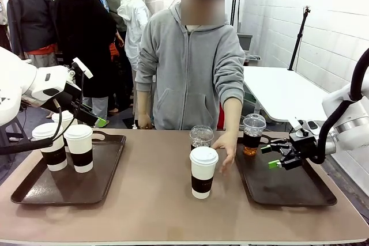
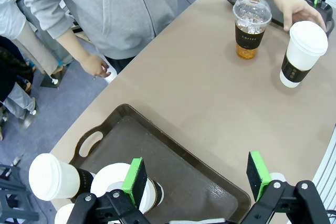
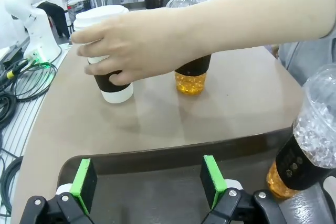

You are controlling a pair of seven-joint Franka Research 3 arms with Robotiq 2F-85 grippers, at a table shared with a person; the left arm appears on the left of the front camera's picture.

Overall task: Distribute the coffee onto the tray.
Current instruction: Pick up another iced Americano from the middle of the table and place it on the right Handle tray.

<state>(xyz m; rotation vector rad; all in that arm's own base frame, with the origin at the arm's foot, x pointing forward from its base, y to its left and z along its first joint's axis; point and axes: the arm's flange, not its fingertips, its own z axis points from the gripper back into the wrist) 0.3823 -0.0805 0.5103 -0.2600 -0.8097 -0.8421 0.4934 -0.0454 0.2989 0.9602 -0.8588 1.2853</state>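
1. A white lidded cup (image 1: 203, 171) stands on the bare table (image 1: 150, 200) between the trays, with a person's hand (image 1: 226, 149) at its side and a clear dome cup (image 1: 201, 136) just behind.
2. The left tray (image 1: 57, 191) holds three white cups (image 1: 79, 147); the right tray (image 1: 288, 191) holds one dome cup (image 1: 253, 133).
3. The left gripper (image 2: 197, 179) hangs over its tray, jaws wide and empty. The right gripper (image 3: 148, 182) is the same, over its tray's near edge.
4. Likely step: fetching the two middle cups. The next move needs the hand out of the way, then a grip on a sleeve.

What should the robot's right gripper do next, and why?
Probably reach its open right gripper toward the white lidded paper cup with a dark sleeve, once the person's hand draws back: that cup stands on bare table, beside the dark brown tray.
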